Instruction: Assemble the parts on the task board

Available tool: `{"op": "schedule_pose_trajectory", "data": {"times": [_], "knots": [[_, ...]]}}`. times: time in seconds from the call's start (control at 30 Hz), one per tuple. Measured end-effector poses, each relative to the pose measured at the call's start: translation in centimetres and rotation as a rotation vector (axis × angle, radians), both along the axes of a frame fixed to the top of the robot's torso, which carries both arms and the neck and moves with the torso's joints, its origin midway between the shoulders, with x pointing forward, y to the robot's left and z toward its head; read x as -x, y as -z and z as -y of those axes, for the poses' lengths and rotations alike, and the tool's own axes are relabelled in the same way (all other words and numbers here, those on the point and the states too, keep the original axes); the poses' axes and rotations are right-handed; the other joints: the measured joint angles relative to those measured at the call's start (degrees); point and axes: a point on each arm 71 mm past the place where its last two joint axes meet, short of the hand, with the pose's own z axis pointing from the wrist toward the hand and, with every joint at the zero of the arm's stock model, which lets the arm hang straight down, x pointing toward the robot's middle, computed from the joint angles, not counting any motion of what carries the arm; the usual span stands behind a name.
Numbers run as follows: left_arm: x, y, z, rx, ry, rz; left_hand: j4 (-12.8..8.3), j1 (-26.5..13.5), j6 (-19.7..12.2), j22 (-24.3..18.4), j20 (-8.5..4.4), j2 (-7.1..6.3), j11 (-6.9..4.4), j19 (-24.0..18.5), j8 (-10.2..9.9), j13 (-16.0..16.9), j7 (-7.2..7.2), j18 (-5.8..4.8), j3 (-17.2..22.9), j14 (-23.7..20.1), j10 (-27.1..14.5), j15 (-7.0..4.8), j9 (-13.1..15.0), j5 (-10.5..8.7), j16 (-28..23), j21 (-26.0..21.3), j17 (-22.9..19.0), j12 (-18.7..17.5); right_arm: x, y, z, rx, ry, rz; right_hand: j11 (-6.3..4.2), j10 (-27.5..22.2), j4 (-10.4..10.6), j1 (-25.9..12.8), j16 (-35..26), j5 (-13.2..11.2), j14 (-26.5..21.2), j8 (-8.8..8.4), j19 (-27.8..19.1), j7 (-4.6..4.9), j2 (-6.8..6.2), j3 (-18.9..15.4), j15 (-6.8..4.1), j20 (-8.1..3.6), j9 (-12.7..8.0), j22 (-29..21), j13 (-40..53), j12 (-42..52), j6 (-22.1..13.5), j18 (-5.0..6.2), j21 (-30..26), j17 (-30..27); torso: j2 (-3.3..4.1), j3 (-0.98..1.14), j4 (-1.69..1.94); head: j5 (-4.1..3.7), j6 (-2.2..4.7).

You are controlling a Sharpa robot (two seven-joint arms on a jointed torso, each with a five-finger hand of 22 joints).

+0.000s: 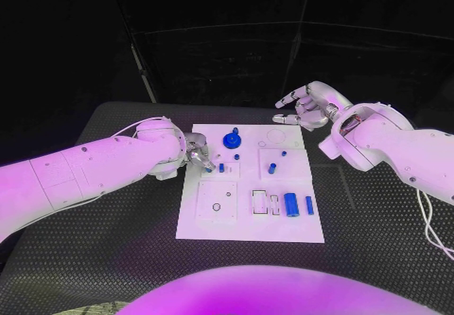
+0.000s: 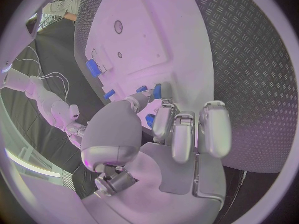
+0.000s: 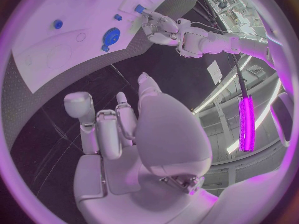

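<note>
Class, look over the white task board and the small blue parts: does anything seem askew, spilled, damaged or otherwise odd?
Nothing stands out. The white task board lies flat on the black table, the small blue parts all rest on it, and none looks broken. The left hand reaches over the board's edge; the right hand is beyond its far corner.

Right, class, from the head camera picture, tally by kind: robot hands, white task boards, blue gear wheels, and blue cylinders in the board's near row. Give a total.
Robot hands: 2 (left hand, right hand)
White task board: 1
Blue gear wheel: 1
Blue cylinders in the near row: 2 (thick cylinder, thin cylinder)
Total: 6
</note>
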Motion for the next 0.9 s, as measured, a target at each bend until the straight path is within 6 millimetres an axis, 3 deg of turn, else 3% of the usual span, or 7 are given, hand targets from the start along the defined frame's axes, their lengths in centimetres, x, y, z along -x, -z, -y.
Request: {"op": "schedule_pose_trajectory", "data": {"times": [0.57,0.9], "knots": [[-0.03,0.19,0.06,0.0,0.0,-0.012,0.77,-0.86,0.92,-0.01,-0.2,0.83,-0.21,0.2,-0.16,0.43,-0.3,-0.01,-0.27,-0.21,0.6,-0.2,-0.65,0.23,0.0,0.02,0.0,0.22,0.02,-0.01,0.01,0.0,0.0,0.0,0.0,0.0,0.0,0.05,0.0,0.85,0.22,0.0,0.0,0.0,0.05,0.0,-0.22,0.0,0.0,-0.09,0.0,0.0,0.0,0.0,0.0,-0.01,-0.03,0.02,0.0,0.05,0.0],[-0.19,0.51,-0.33,-0.005,-0.01,-0.02,5.5,-6.07,2.41,-0.01,-0.2,0.08,-0.51,0.2,-0.2,0.47,-1.22,0.0,-5.73,-0.2,0.66,-0.21,-1.88,0.16,0.0,0.02,0.0,0.22,0.03,-0.02,0.1,0.001,0.001,0.0,0.0,0.0,-0.16,0.05,0.0,0.85,0.22,0.0,0.0,0.0,0.05,-0.16,-0.22,0.0,0.0,-0.16,-0.06,0.0,0.0,0.0,0.0,-0.01,0.0,-0.01,0.0,-0.08,0.0]]}}
